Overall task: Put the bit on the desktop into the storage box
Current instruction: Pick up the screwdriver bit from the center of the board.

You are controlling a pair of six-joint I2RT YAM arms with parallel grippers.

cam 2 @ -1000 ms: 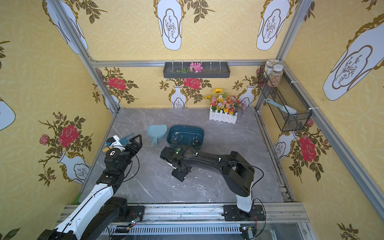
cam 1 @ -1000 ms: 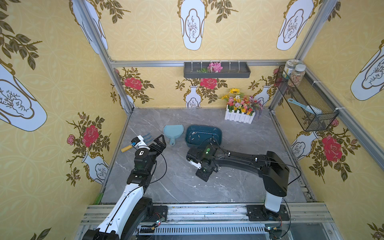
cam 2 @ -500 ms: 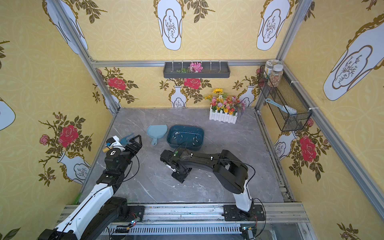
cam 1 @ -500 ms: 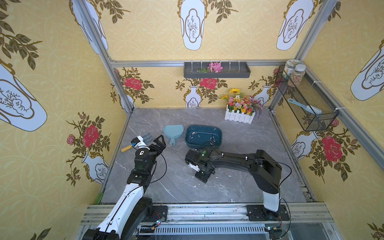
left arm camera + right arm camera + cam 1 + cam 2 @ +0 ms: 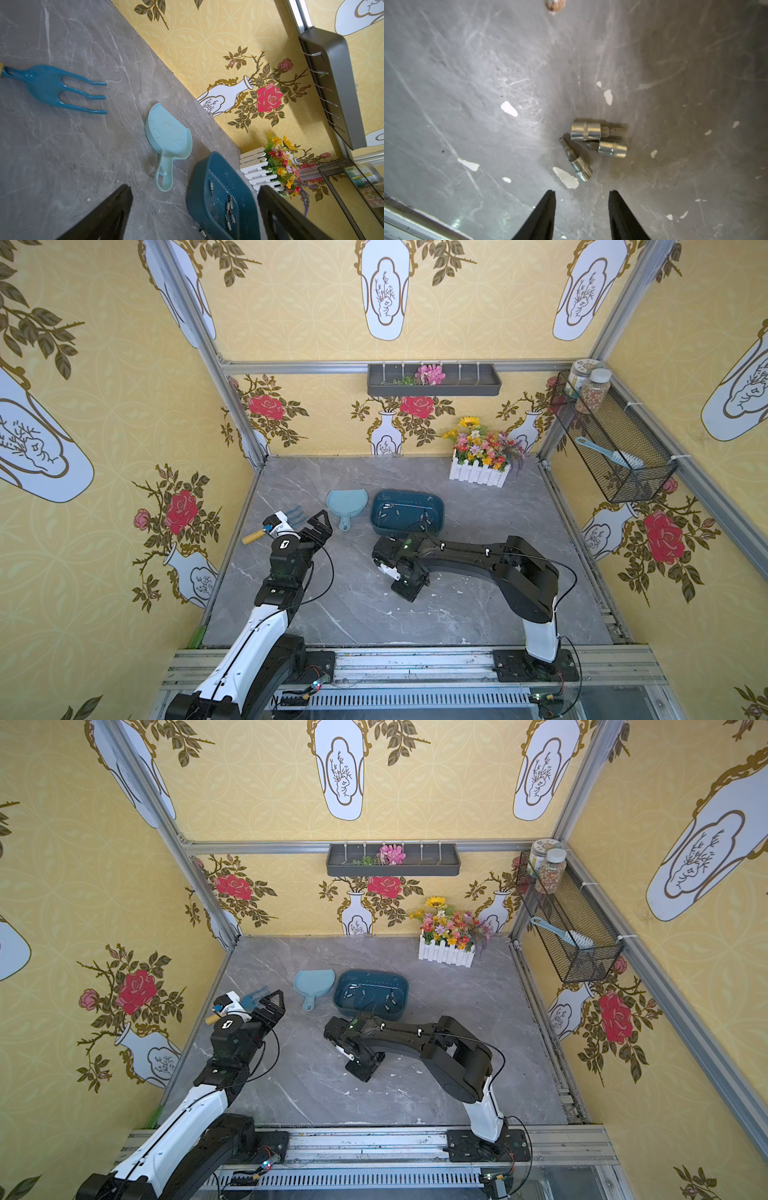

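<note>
Our right arm has folded in slightly. Its right gripper hovers by the bits on the desktop, jaws parted and empty. Our left gripper stays spread wide.

Grey, white-veined desktop bears a dark teal storage box and light blue dustpan.

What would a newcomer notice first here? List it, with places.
The right gripper hangs open over the middle of the desktop, just short of three silver bits lying clustered together. Behind it the dark teal storage box already holds several bits, a light blue dustpan beside it. Bright flowers stand in the far right corner.
</note>
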